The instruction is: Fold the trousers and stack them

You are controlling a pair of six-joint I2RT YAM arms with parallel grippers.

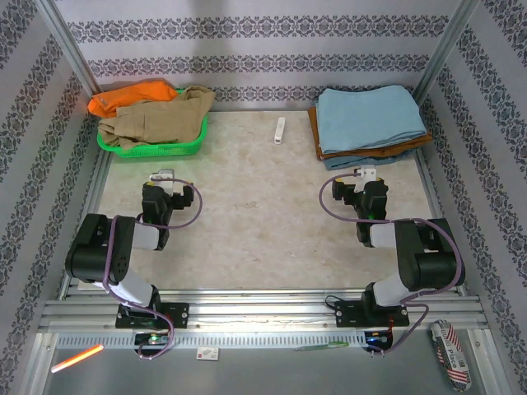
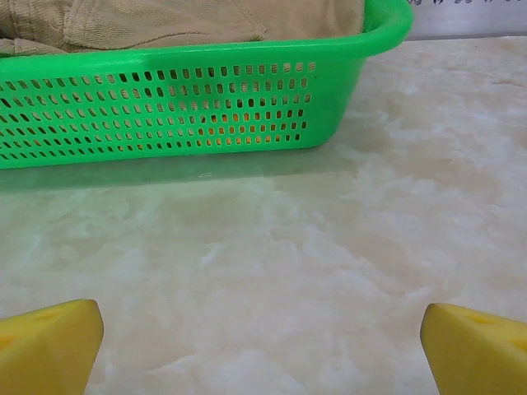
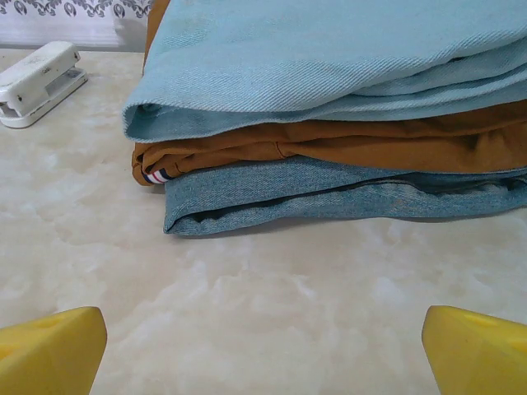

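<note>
**Khaki trousers heaped in the basket, both grippers spread wide**

The trousers (image 1: 163, 118) are found at the far left of the table, bundled unfolded in a green basket (image 1: 153, 151), with part of the cloth draped over its far right rim. In the left wrist view the tan fabric (image 2: 165, 20) is seen heaped above the perforated wall of the basket (image 2: 165, 103). An orange garment (image 1: 125, 97) is piled in the same basket, behind and to the left of the trousers.

The left gripper (image 1: 162, 176) is held low over the marbled table (image 1: 263, 222), near the basket's front wall and apart from it. Its jaws are spread wide: the yellow fingertips (image 2: 49, 346) are seen at opposite edges of the wrist view, and nothing is held between them (image 2: 263, 346).

The right gripper (image 1: 367, 174) is likewise opened wide and holds nothing (image 3: 263, 350), its yellow fingertips (image 3: 49, 350) far apart above bare table. It is pointed at a stack of folded clothes at the far right: a light-blue cloth (image 3: 329, 58) on top, a brown garment (image 3: 370, 144) beneath it and a denim piece (image 3: 329, 193) at the bottom. A small white stapler (image 3: 37, 82) is laid on the table left of the stack, well apart from the basket.
</note>
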